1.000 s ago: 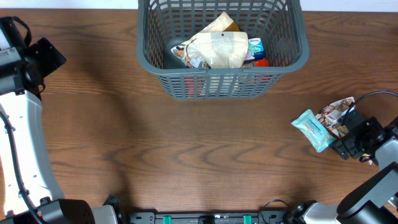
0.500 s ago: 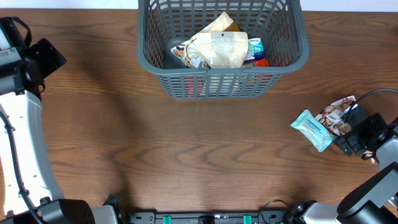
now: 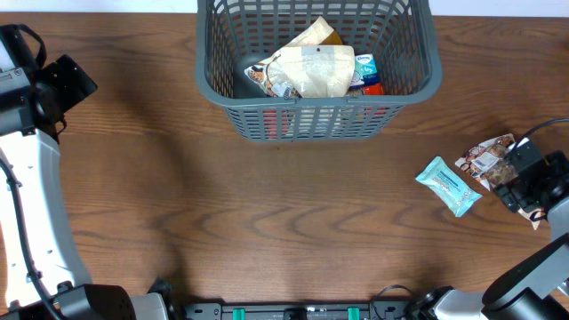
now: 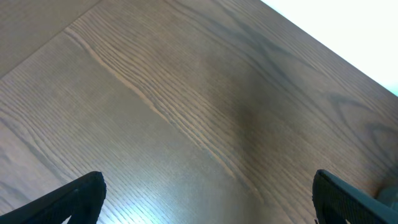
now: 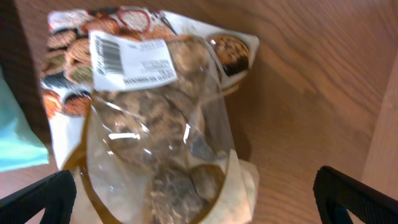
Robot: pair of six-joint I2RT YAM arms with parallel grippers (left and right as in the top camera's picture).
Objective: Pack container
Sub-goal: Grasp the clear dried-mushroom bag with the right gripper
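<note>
While the left hand (image 4: 211,202) and right hand (image 5: 196,205) stand wide and empty, the container (image 3: 316,123) sits upper centre of the overhead frame, packets (image 3: 311,73) inside. Right hand hangs over a cookie bag (image 5: 149,124) on the surface (image 3: 267,213), beside a teal packet (image 3: 449,185).

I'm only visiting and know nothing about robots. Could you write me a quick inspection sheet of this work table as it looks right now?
Surface: brown wood-grain table, no spills seen.
Job's things: large dark grey slotted plastic basket at the far edge, holding a beige pouch and other packets; a teal flat packet and a clear bag of cookies lie on the table at the right.
Clutter: nothing seen.
Grippers: left gripper open over bare wood; right gripper open over the cookie bag, not closed on it.
Cables: thin black cable looping by the right arm.
Surroundings: white strip beyond the table.
</note>
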